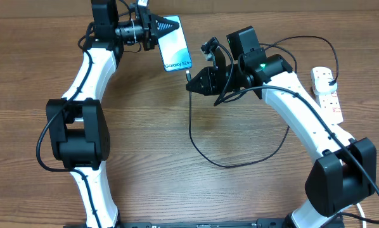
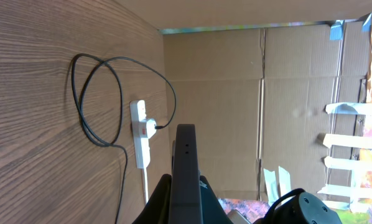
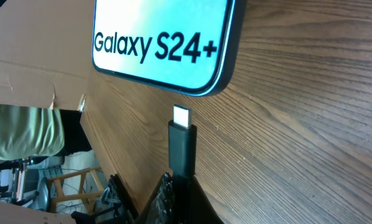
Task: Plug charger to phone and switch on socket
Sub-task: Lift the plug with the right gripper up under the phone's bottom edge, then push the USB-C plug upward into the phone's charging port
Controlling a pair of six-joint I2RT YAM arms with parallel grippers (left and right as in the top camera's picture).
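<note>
Brown wood-grain table [image 1: 145,126], closed off at the far edge by a wall of flattened cardboard [image 2: 236,93]. Toward that far side, between the two arms: the phone [image 1: 177,50], screen up, light blue, "Galaxy S24+" readable. Pinched at its far end by the left gripper [image 1: 170,26], fingers pressed onto it; in the left wrist view, visible edge-on as a dark slab between those fingers. Just beside the phone's near end: the right gripper [image 1: 191,81], clamped on the connector end of the charger [image 1: 205,155]. In the right wrist view, black connector [image 3: 183,149] sticking out past the fingers, silver tip aimed at the phone's rounded bottom edge, very near but apart, with a thin strip of wood between. From there, thin black cable down toward the near edge, round in a wide loop, then right and back behind the right arm to the plug [image 1: 329,77], seated in the far end of the socket [image 1: 329,101]. White strip with red switch markings, flat at the table's right edge, well apart from the phone.
</note>
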